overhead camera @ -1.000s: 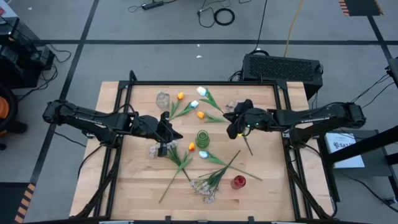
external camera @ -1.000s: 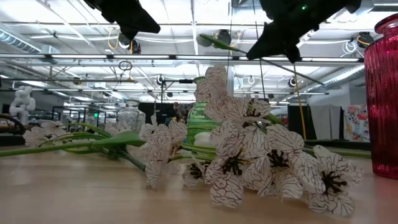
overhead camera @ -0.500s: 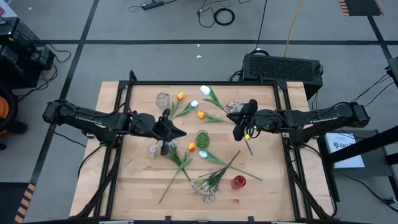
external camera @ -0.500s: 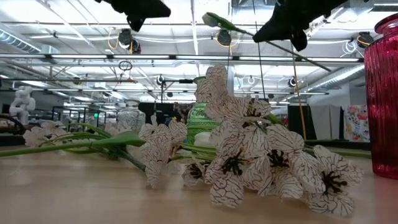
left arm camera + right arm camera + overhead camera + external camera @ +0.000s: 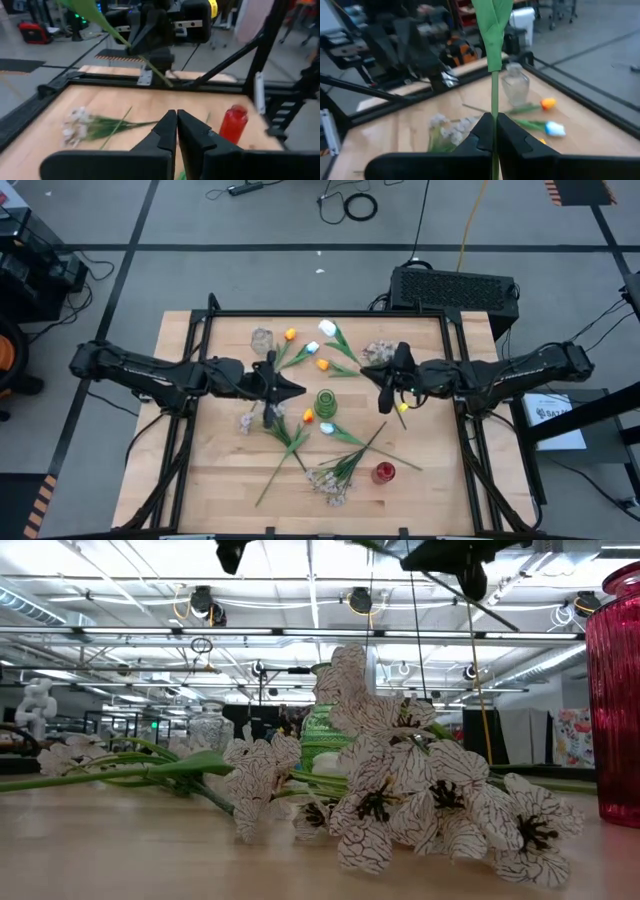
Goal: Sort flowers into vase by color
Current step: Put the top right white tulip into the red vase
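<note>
While my right gripper [image 5: 494, 131] hangs above the right half of the table, its fingers are clamped on the thin green stem of a white tulip, and my left gripper [image 5: 176, 131] hovers over the left half with its fingers together on nothing. I judge these artificial flowers light, with a stem that bends rather than snaps and a soft head that crushes easily, so the stem, near its middle and clear of the leaves, looks like the place to pinch; it is narrow and smooth, so it may swivel in the grip.

Going by size, the wooden table [image 5: 220, 480] is flat, pale and framed by a black rail, with a workshop of ceiling lights and cables beyond it. A bushy pale spray [image 5: 330, 480] lies near the front edge, just beside the red vase [image 5: 383, 472]. The green vase [image 5: 326, 402] stands mid-table between my grippers, and the clear vase [image 5: 262, 340] stands toward the back left. Loose tulips lie around them: an orange tulip [image 5: 290, 334] and a white tulip [image 5: 327, 326] near the back, well apart from the red vase.
</note>
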